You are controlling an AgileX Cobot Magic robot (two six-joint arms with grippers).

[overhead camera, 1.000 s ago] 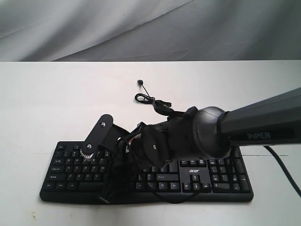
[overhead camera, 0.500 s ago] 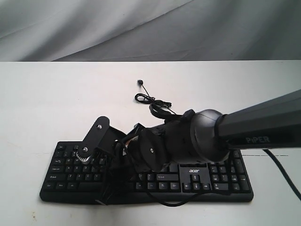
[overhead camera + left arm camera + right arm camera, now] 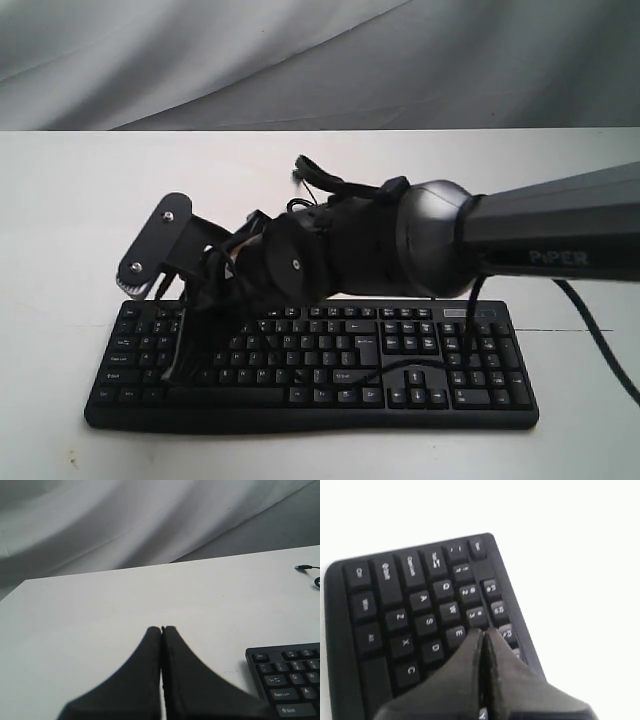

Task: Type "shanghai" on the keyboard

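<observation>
Well, right gripper (image 3: 483,635), jaws clenched w/ nothing between, hovers over the keyboard (image 3: 330,360) at near edge of the table (image 3: 80,200), prob. off-centre from the S key (image 3: 426,622), so descent could hit a neighbour.

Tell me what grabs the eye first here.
The bulky black right arm dominates, reaching in from the right across the black keyboard, which lies on the white table. The right gripper is shut, its tip over the left-hand letter keys near E. The left gripper, also shut, hangs over bare table off the keyboard's Esc corner.
</observation>
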